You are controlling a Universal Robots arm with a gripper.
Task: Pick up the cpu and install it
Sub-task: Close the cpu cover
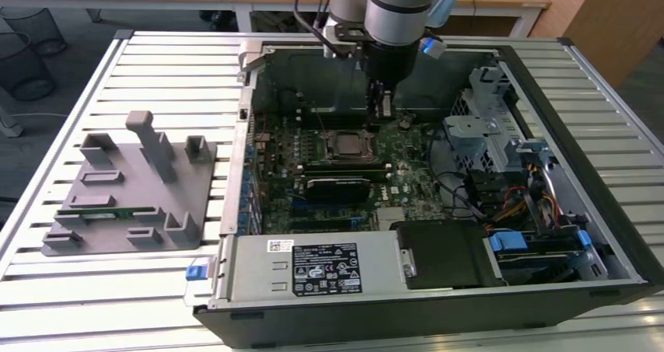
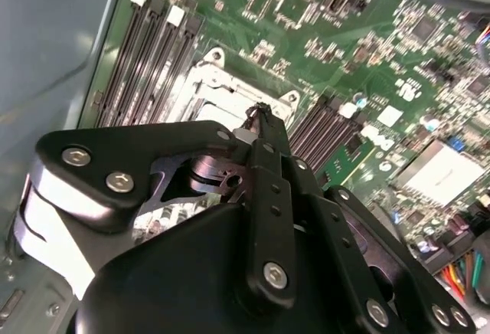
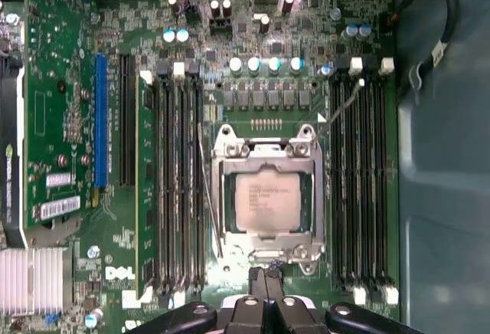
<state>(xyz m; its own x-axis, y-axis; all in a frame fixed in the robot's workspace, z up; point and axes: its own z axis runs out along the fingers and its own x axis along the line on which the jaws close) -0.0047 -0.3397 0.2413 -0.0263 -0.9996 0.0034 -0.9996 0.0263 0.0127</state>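
The cpu (image 3: 266, 200), a silver square chip, lies flat inside the metal-framed socket (image 3: 230, 196) on the green motherboard; in the exterior view the cpu (image 1: 347, 144) sits mid-board inside the open computer case (image 1: 244, 134). My gripper (image 3: 265, 279) hovers just off one edge of the socket, its two thin black fingers pressed together with nothing between them. In the second wrist view the gripper (image 2: 260, 112) points down at the socket frame (image 2: 218, 81). From outside, the gripper (image 1: 384, 107) hangs from the arm a little to the right of the socket, toward the drive cage.
Black memory slots (image 3: 172, 188) flank the socket on both sides. A loose socket lever wire (image 3: 208, 196) runs alongside it. A grey fixture (image 1: 135, 189) holding a green memory stick (image 1: 109, 210) sits on the slatted table at the exterior view's left. Power supply (image 1: 311, 266) and drive cage (image 1: 487, 134) crowd the case.
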